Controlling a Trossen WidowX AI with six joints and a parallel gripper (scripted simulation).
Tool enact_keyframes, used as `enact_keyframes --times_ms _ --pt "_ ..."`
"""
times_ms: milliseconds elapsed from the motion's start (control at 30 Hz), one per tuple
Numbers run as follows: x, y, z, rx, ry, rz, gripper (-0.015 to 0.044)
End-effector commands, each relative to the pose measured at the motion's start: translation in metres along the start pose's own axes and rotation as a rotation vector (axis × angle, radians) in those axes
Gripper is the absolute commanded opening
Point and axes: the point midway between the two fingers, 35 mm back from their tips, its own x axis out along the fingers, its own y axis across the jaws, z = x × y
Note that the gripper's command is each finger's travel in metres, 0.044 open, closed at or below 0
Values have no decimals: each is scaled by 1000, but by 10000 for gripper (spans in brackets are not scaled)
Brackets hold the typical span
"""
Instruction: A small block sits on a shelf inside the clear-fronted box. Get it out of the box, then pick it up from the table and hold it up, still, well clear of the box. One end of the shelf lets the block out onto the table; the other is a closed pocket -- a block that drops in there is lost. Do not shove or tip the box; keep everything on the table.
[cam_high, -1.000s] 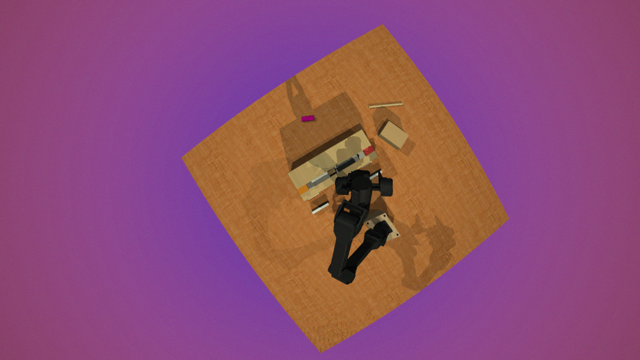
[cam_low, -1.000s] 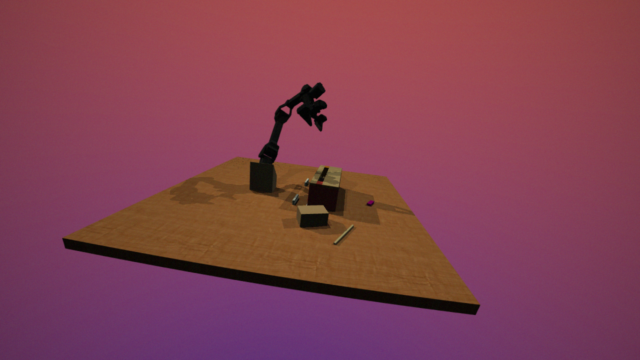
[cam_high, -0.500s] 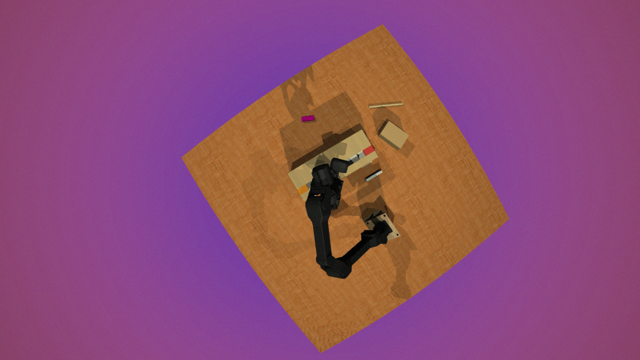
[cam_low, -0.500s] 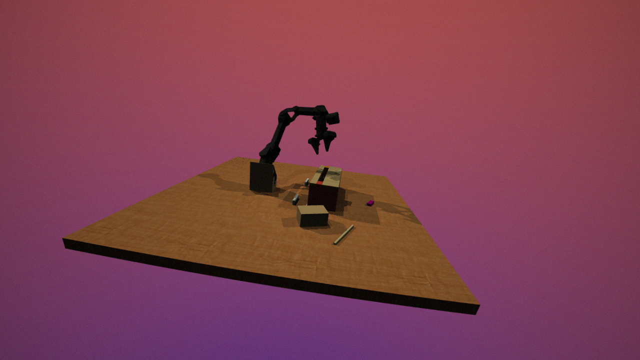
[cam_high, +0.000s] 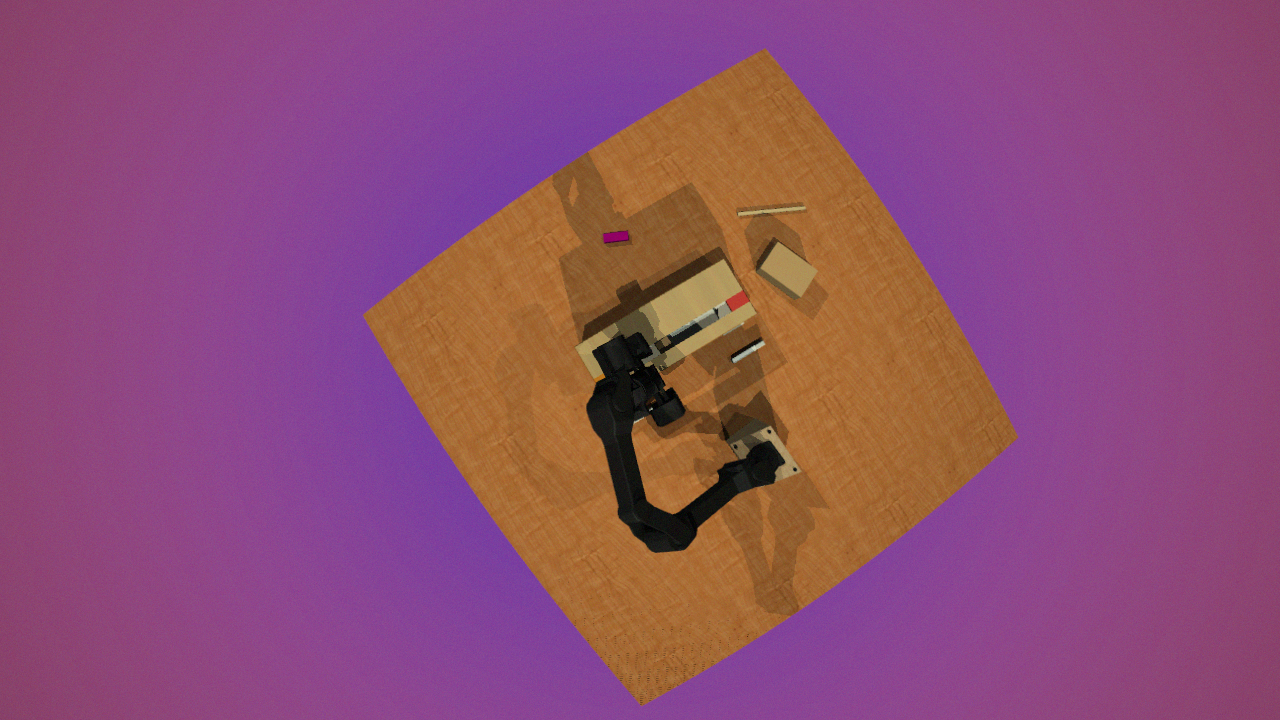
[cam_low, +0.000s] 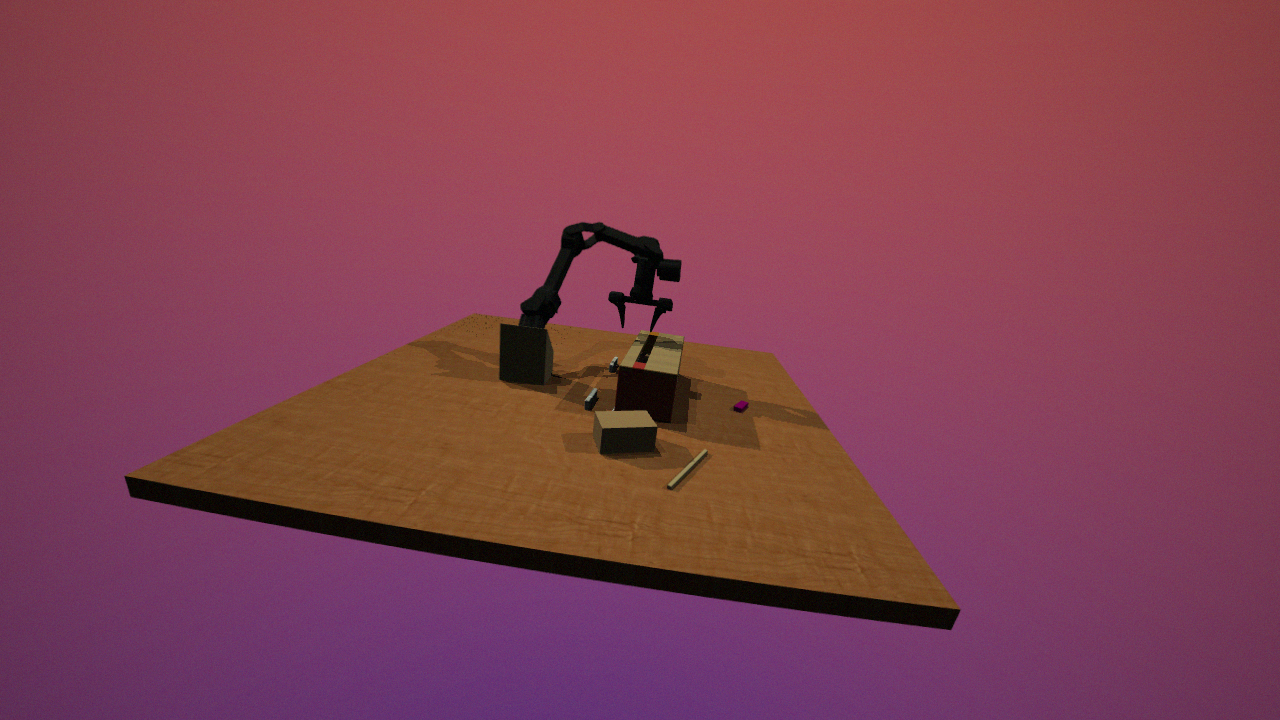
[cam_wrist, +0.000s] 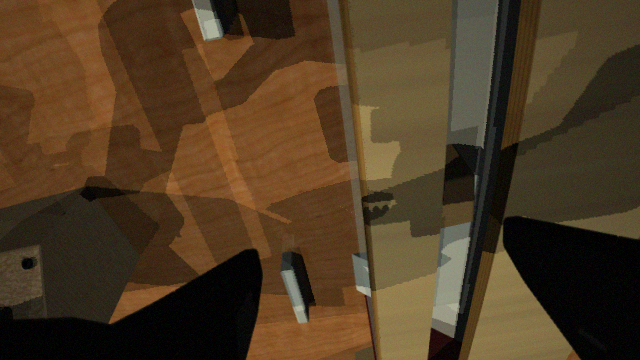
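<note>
The tan box (cam_high: 702, 288) (cam_low: 664, 356) (cam_wrist: 400, 260) stands on the table, with a long slot in its top. One slot end has a red patch (cam_high: 737, 301) (cam_low: 639, 365); a little orange (cam_high: 598, 378) shows at the other end. In the wrist view, a brown patch (cam_wrist: 457, 192) in the slot may be the small block, but I cannot tell for certain. My gripper (cam_low: 637, 327) (cam_wrist: 381, 247) is open and empty, pointing down above the box. Its fingertips stand astride the box's front edge and slot in the wrist view. The arm hides part of the box in the top view.
A pale bar (cam_high: 747, 350) (cam_low: 590, 399) (cam_wrist: 295, 295) and another pale bar (cam_low: 614, 365) (cam_wrist: 207, 20) lie before the box. A tan block (cam_high: 787, 268) (cam_low: 626, 431) and a thin stick (cam_high: 771, 211) (cam_low: 687, 470) lie beyond its red end. A magenta block (cam_high: 615, 237) (cam_low: 741, 406) lies behind.
</note>
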Motion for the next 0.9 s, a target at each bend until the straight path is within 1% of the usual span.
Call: enact_keyframes --times_ms 0,867 --pt "3 0 2 -17 -6 3 400" --pt "42 3 14 -17 -6 3 400"
